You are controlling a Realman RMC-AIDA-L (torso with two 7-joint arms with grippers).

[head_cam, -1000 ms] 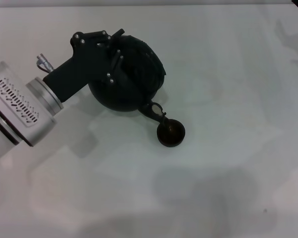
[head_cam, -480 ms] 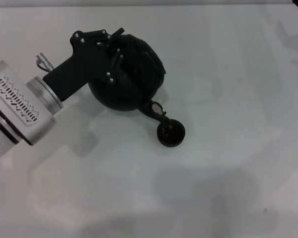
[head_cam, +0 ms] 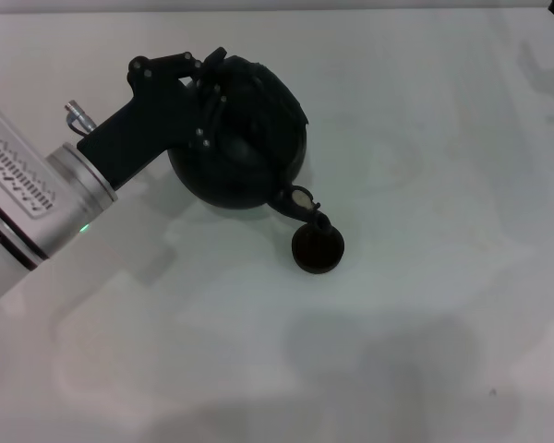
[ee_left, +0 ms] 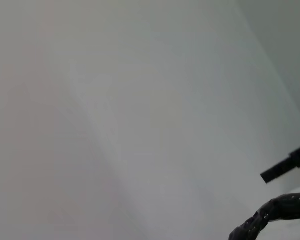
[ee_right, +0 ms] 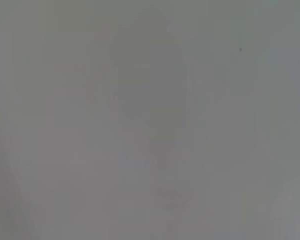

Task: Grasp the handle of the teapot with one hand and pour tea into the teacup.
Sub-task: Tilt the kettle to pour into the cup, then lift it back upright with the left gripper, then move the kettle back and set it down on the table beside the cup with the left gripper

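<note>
A plain white table [head_cam: 425, 351] fills the head view, with nothing on it but the pot and cup, left of centre and toward the far side. My left gripper [head_cam: 210, 101] reaches in from the left and is clamped on the handle [head_cam: 223, 81] at the top of the teapot [head_cam: 249, 148], so I read it as holding the pot by that hoop, fingers narrow around it. The pot looks tipped toward me and to the right, its spout [head_cam: 305, 205] pointing down and to the near right. The teacup [head_cam: 317, 249] sits just beyond the spout's pale tip, on the same line; the tip appears to hang over the cup's far rim, though I cannot tell whether it touches. That line from handle through spout to cup is what the pour turns on: I judge the cup already lies where the spout aims, and the next move is to tip the pot back upright and carry it away from the cup. The left arm is the only one near; the right gripper is not in sight here. In the left wrist view I see mostly bare table, with a rough dark curve of the handle [ee_left: 270, 216] at one corner. The right wrist view shows only blank pale surface, so that arm is parked away from the work.
</note>
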